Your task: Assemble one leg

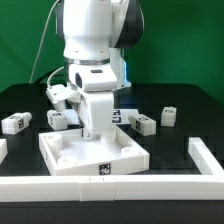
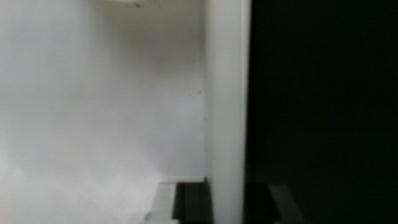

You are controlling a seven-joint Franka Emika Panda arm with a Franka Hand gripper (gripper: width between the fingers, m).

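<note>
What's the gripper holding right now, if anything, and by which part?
The tray, by its rim. The gripper sits low at the far side of the tray, fingertips indistinct against white. The wrist view shows the tray's white rim between the fingertips.

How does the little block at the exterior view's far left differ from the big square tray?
The leg is a small oblong block; the tray is far larger, square, with a raised rim. The leg lies on the table; the arm reaches down over the tray. Both are white with black-and-white tags.
</note>
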